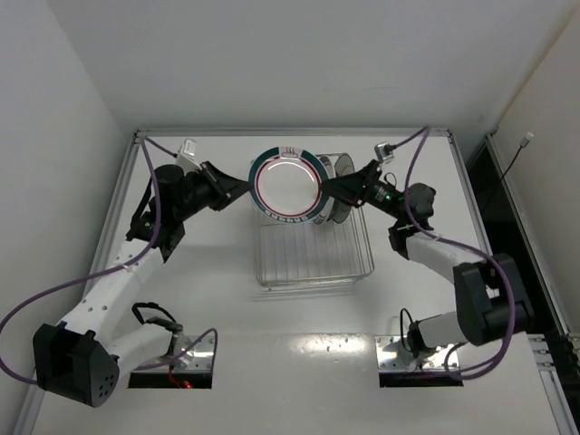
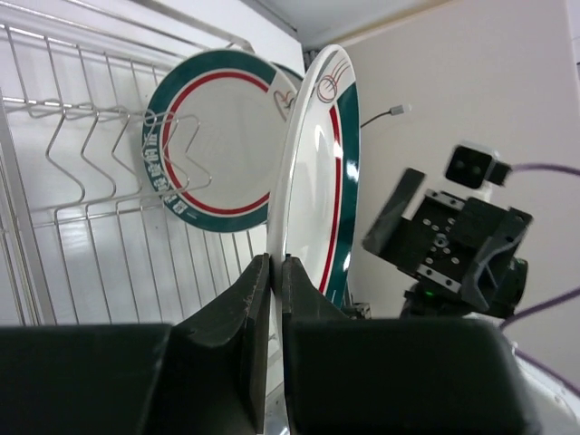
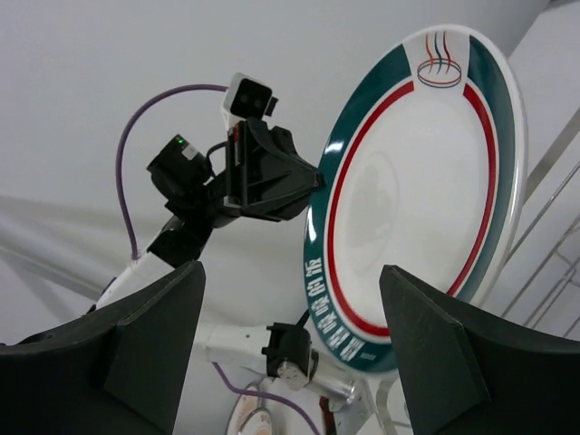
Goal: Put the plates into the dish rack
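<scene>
Plate in hand: round white plate with a teal rim and a red ring, raised on edge over the far part of the rack, printed face turned up toward the overhead camera.
Left gripper: black two-finger left gripper, fingers pressed together on the plate's left rim, pinching it between the pads.
Right gripper: black two-finger right gripper, fingers spread wide and clamping nothing, just beside the plate's right rim; cannot tell whether a fingertip touches the rim.
Rack: rectangular silver wire dish rack with upright wire prongs, resting on the white table between the two arms.
Plate in rack: second white plate with a teal rim and a red ring, standing on edge among the prongs, just behind the raised plate in the left wrist view, a bent prong crossing its face.
Arms: both reaching inward from either side, meeting at the raised plate.
</scene>
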You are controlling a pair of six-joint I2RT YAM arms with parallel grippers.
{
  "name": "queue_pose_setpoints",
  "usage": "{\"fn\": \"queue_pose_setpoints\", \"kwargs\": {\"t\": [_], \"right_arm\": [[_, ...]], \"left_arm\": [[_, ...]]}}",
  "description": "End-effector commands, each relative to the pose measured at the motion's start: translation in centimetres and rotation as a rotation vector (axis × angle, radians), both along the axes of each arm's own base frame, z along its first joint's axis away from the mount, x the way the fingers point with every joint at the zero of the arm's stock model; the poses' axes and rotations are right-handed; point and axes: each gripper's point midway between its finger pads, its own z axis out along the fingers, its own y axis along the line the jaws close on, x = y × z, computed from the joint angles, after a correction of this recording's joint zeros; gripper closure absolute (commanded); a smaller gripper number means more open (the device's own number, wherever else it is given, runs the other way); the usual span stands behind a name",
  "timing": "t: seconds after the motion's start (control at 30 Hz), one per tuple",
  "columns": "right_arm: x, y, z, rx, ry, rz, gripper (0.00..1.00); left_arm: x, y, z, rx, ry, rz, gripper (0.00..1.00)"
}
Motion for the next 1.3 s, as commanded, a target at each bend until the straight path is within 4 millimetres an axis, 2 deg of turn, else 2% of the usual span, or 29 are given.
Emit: {"fn": "queue_pose_setpoints", "kwargs": {"t": [0.0, 0.03, 0.07, 0.13, 0.2, 0.23, 0.33, 0.4, 0.47, 0.53, 0.63, 0.73, 0.8, 0.83, 0.87, 0.9, 0.93, 1.07, 1.1, 1.13, 1.17, 1.2, 1.23, 1.27], "right_arm": [[-1.3, -2.3, 3.6, -0.036, -0.197, -0.083, 0.25], [-1.0, -2.7, 3.4, -0.074, -0.226, -0.120, 0.25], [-0.4, -3.1, 2.4, -0.109, -0.169, -0.148, 0.25], [-0.4, -4.0, 2.5, -0.160, -0.208, -0.201, 0.25], [0.0, -4.1, 1.3, -0.203, -0.152, -0.210, 0.25], [0.1, -4.1, 1.6, -0.208, -0.161, -0.212, 0.25], [0.6, -3.9, 0.2, -0.216, -0.115, -0.194, 0.25], [0.8, -3.9, 0.1, -0.215, -0.117, -0.194, 0.25], [1.3, -3.8, -0.4, -0.212, -0.104, -0.191, 0.25], [1.0, -3.4, -0.1, -0.194, -0.103, -0.169, 0.25], [0.9, -2.9, 0.0, -0.173, -0.108, -0.143, 0.25], [0.8, -2.6, 0.0, -0.170, -0.118, -0.134, 0.30], [0.5, -2.2, 0.3, -0.161, -0.120, -0.122, 0.40], [0.6, -2.2, 0.4, -0.152, -0.126, -0.121, 0.49], [0.5, -2.1, 0.9, -0.142, -0.133, -0.111, 0.55], [0.3, -1.8, 0.9, -0.141, -0.134, -0.102, 0.60], [0.4, -1.8, 0.8, -0.135, -0.124, -0.099, 0.70], [0.4, -1.8, 0.8, -0.131, -0.116, -0.097, 0.86], [0.4, -1.7, 0.4, -0.138, -0.089, -0.095, 0.95], [0.3, -1.9, 1.3, -0.137, -0.115, -0.109, 1.00], [0.8, -2.2, 0.9, -0.148, -0.102, -0.128, 1.00], [1.0, -2.5, 0.8, -0.172, -0.067, -0.156, 1.00], [1.3, -2.8, 0.6, -0.201, -0.052, -0.186, 1.00], [2.0, -3.3, 1.6, -0.265, -0.118, -0.239, 1.00]], "left_arm": [[0.1, 0.4, 6.0, -0.048, -0.165, 0.007, 1.00], [0.0, 0.4, 6.3, -0.048, -0.166, 0.007, 1.00], [0.0, 0.4, 6.3, -0.048, -0.166, 0.007, 1.00], [0.0, 0.4, 6.8, -0.051, -0.177, 0.007, 1.00], [-0.1, 0.3, 7.3, -0.061, -0.180, -0.001, 1.00], [-0.2, 0.3, 7.8, -0.064, -0.190, -0.001, 1.00], [-0.3, 0.2, 8.5, -0.085, -0.197, -0.009, 1.00], [-0.5, 0.1, 8.5, -0.086, -0.197, -0.020, 1.00], [-0.9, 0.0, 9.6, -0.102, -0.218, -0.029, 1.00], [-0.9, 0.0, 9.6, -0.109, -0.212, -0.028, 1.00], [-1.7, -1.1, 10.1, -0.132, -0.219, -0.068, 1.00], [-2.0, -2.5, 9.6, -0.147, -0.208, -0.101, 1.00], [-1.9, -3.5, 9.2, -0.169, -0.192, -0.123, 1.00], [-2.2, -4.0, 8.8, -0.170, -0.189, -0.135, 1.00], [-2.2, -4.4, 8.5, -0.168, -0.180, -0.143, 1.00], [-2.2, -4.4, 8.7, -0.171, -0.188, -0.144, 1.00], [-2.5, -4.8, 8.3, -0.170, -0.179, -0.155, 1.00], [-2.1, -4.7, 7.9, -0.136, -0.175, -0.148, 1.00], [-1.9, -4.8, 7.6, -0.114, -0.167, -0.149, 1.00], [-1.6, -4.8, 6.8, -0.049, -0.144, -0.154, 0.94], [-1.6, -4.5, 6.6, -0.010, -0.136, -0.148, 0.94], [-0.5, -4.0, 5.5, 0.048, -0.103, -0.106, 0.75], [-0.7, -3.2, 3.4, 0.126, -0.014, -0.083, 0.67], [-0.2, -2.5, 4.0, 0.198, -0.043, -0.060, 0.60]]}}
